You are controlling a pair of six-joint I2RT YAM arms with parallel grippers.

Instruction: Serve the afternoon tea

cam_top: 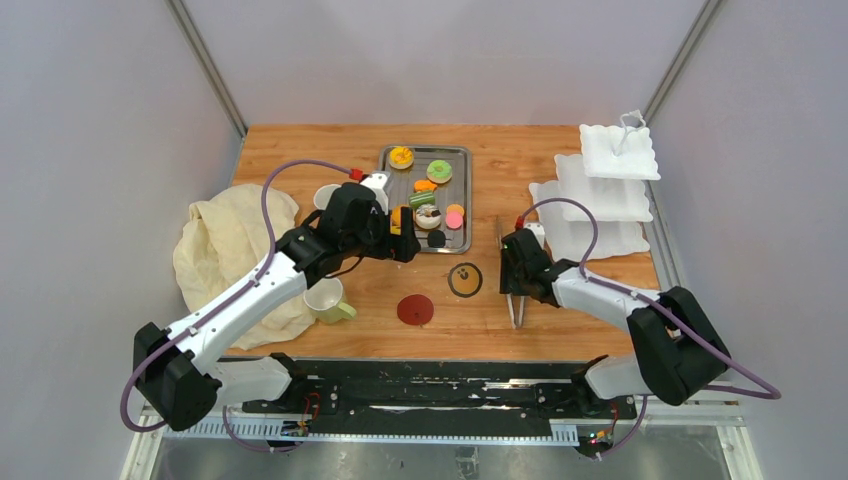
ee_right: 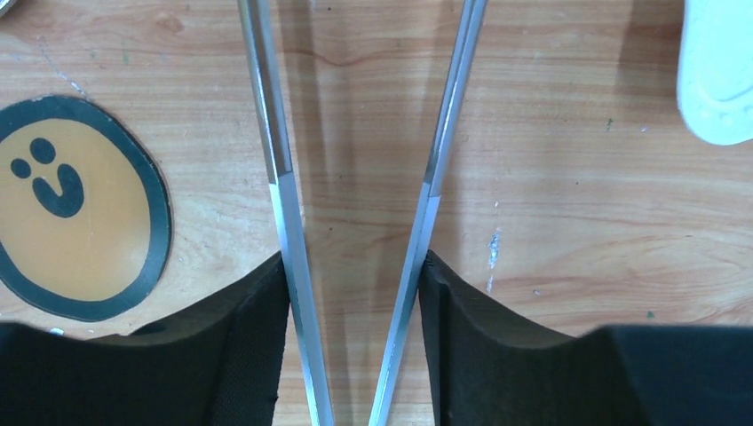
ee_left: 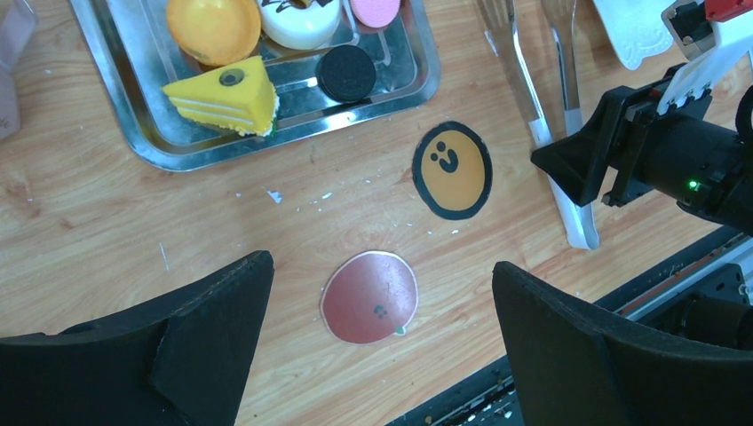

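Observation:
Colourful pastries lie on a steel tray, among them a green donut, an orange tart and a pink disc. The white tiered stand is at the far right. One pale mug sits near the cloth, another behind my left arm. A red coaster and a yellow smiley coaster lie flat on the wood. My left gripper hovers open above the red coaster. My right gripper presses both pads against the two arms of the metal tongs.
A crumpled cream cloth covers the left side of the table. The tongs lie lengthwise between the yellow coaster and the stand. A yellow cake wedge and a black cookie sit at the tray's near end.

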